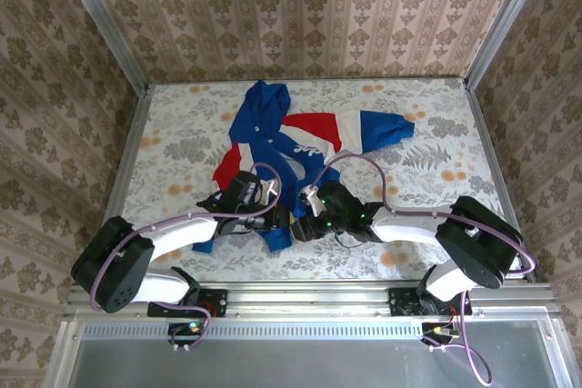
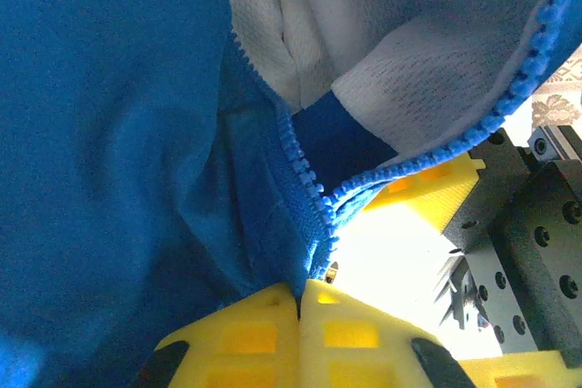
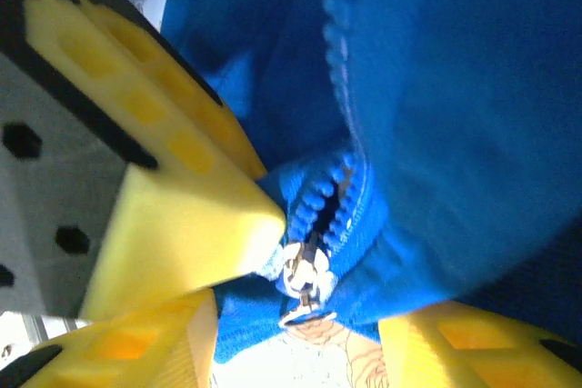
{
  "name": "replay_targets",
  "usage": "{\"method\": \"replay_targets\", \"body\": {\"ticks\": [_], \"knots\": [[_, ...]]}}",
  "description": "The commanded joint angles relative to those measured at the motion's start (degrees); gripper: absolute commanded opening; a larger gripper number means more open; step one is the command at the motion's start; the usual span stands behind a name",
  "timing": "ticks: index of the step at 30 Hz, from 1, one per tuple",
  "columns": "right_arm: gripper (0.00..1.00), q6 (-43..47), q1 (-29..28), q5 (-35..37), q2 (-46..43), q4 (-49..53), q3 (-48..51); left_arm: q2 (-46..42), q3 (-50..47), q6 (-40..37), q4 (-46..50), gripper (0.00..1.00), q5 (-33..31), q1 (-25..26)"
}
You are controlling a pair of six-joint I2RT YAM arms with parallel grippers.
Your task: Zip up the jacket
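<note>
The blue jacket (image 1: 273, 124) with its red-and-white band lies crumpled at the table's middle. My left gripper (image 1: 270, 217) is at the jacket's near hem. In the left wrist view its yellow fingers (image 2: 264, 333) are shut on the blue fabric (image 2: 109, 134) just below the zipper teeth (image 2: 305, 165), which part above into an open V over white mesh lining. My right gripper (image 1: 300, 224) faces it from the right. In the right wrist view it (image 3: 300, 347) stands open, and the silver zipper slider (image 3: 307, 277) sits at the hem between its fingers, untouched. The left gripper's yellow finger (image 3: 182, 224) presses beside the slider.
The table (image 1: 436, 179) carries a floral cloth, with patterned walls on three sides. A metal rail (image 1: 309, 302) runs along the near edge by the arm bases. The jacket's sleeve (image 1: 382, 129) stretches out to the right.
</note>
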State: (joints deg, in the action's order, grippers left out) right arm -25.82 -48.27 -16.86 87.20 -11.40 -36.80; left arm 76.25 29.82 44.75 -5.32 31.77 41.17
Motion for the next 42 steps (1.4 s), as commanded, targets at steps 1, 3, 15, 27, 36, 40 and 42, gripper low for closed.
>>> {"method": "replay_targets", "body": {"ticks": [1, 3, 15, 27, 36, 40, 42], "knots": [[0.44, -0.81, -0.42, 1.95, 1.26, 1.27, -2.18, 0.65, 2.15, -1.32, 0.58, 0.0, 1.0, 0.22], [0.35, -1.02, -0.5, 3.19, 1.29, 2.05, -2.48, 0.66, 2.17, -1.28, 0.74, 0.0, 0.95, 0.23], [0.01, 1.63, -0.6, 9.44, -4.12, 10.88, -3.08, 0.46, 2.43, -2.4, 2.48, 0.0, 0.27, 0.36], [0.0, 4.01, -1.2, 12.36, -4.62, 18.04, -7.08, -0.49, 4.65, -4.71, 7.72, 0.0, -1.3, 2.01], [0.0, 7.34, -2.53, 17.16, -7.03, 28.92, -12.96, -0.22, 7.42, -6.85, 12.62, 0.0, -3.24, 5.31], [0.0, 9.43, -2.55, 18.5, -7.09, 32.48, -15.06, -0.53, 8.15, -8.04, 15.4, 0.0, -3.72, 6.18], [0.0, 11.43, -2.53, 18.88, -7.05, 34.47, -16.12, -0.85, 8.62, -8.8, 16.91, 0.0, -4.0, 6.46]]}}
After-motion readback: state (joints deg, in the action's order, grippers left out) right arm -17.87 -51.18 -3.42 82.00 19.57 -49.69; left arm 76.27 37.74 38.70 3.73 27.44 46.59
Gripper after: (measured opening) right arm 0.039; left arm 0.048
